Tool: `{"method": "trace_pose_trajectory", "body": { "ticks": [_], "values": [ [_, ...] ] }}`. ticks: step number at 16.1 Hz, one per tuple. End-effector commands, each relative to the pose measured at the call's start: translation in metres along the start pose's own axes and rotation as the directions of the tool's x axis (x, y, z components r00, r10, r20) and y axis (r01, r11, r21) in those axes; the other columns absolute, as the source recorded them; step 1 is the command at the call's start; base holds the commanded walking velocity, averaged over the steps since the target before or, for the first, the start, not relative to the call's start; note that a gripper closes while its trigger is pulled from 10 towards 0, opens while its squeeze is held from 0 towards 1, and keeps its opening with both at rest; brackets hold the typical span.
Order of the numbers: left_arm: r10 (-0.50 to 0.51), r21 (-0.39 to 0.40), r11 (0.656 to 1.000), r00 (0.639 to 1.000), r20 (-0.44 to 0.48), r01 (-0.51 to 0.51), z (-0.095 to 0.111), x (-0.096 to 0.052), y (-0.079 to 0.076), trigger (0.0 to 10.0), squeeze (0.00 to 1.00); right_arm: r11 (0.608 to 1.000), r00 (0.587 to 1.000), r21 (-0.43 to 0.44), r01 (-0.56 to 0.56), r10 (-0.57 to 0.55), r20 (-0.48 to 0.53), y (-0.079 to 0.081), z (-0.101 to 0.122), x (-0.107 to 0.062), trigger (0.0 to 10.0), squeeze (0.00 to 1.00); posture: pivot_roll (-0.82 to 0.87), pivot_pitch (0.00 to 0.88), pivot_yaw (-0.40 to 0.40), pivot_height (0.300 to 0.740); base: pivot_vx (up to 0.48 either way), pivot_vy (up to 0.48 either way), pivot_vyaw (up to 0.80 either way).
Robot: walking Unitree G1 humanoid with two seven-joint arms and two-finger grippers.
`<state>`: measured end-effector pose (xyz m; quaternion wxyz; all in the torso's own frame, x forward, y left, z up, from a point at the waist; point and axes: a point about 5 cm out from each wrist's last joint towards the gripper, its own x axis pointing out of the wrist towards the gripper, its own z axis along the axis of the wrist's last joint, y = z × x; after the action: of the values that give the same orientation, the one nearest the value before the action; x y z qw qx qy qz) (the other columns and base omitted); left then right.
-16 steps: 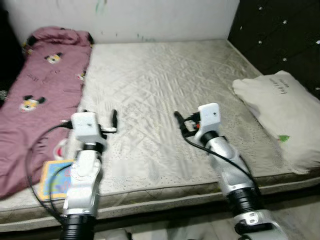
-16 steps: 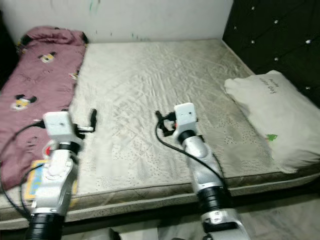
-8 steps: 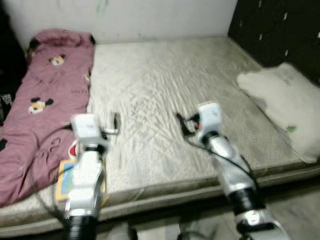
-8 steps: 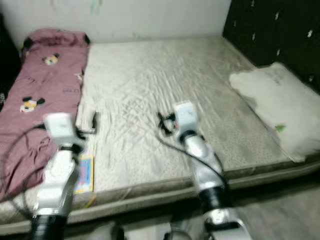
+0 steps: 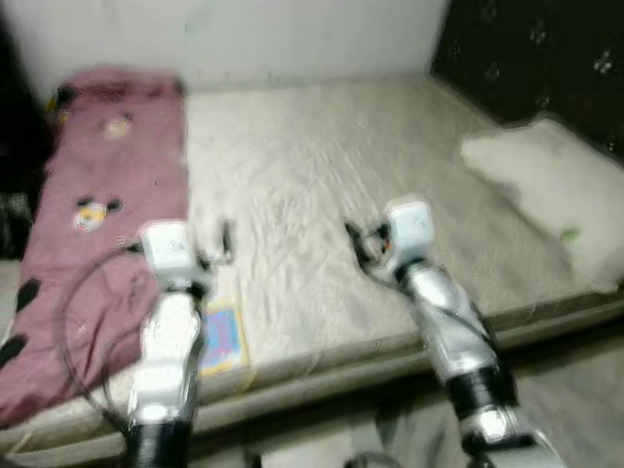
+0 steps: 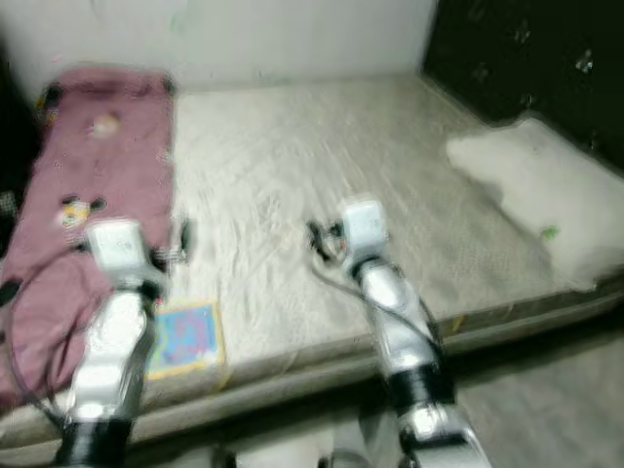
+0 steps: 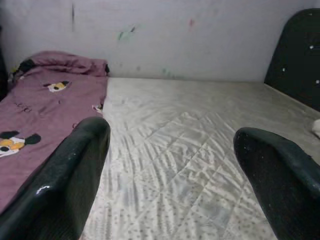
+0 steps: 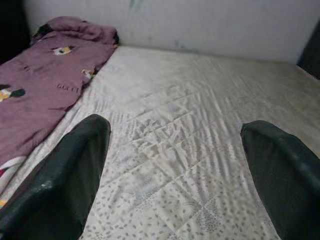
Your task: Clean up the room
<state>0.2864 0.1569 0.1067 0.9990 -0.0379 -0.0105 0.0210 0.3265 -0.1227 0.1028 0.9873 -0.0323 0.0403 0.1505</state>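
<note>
A beige quilted mattress (image 5: 322,146) spreads out before me. Along its left side lies a maroon blanket (image 5: 97,185) with cartoon prints, and a white pillow (image 5: 531,185) rests at its right. A colourful book (image 5: 222,336) lies flat near the front edge, just right of my left arm. My left gripper (image 5: 226,239) hovers open over the mattress beside the blanket edge, empty, its fingers (image 7: 75,165) wide apart. Over the middle of the mattress my right gripper (image 5: 353,239) is open too, with nothing between its fingers (image 8: 75,160).
A dark tufted headboard (image 5: 526,49) rises behind the pillow at the right. A pale wall (image 5: 292,39) runs along the far side of the bed. The grey floor (image 5: 575,390) shows below the front edge.
The whole picture has shifted and blurred, so the camera has moved; the bed sits farther off and more floor shows. The book is in fuller view. Both arms keep their pose.
</note>
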Motion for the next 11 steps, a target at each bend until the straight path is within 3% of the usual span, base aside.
{"method": "trace_pose_trajectory", "body": {
  "ticks": [1,3,11],
  "values": [
    [0.029,0.008,1.000,1.000,0.007,-0.029,0.0029,0.0010,0.0088,10.0,0.00,0.999,0.999,-0.004,-0.036,0.036,0.033,0.0091,0.0075,0.0036,10.0,0.00,-0.09,0.000,-0.023,0.740,0.000,0.480,0.80],
    [0.032,0.008,0.999,0.999,0.006,-0.032,0.0029,0.0012,0.0096,10.0,0.00,0.999,0.999,-0.009,-0.038,0.039,0.032,0.0107,0.0076,0.0038,10.0,0.00,-0.08,0.000,-0.023,0.740,0.000,0.480,0.80],
    [0.037,0.007,0.999,0.999,0.002,-0.037,0.0027,0.0017,0.0099,10.0,0.00,1.000,1.000,0.004,-0.025,0.025,0.017,0.0084,0.0056,0.0049,10.0,0.00,-0.08,0.000,-0.022,0.740,0.000,0.480,0.00]
  ]
}}
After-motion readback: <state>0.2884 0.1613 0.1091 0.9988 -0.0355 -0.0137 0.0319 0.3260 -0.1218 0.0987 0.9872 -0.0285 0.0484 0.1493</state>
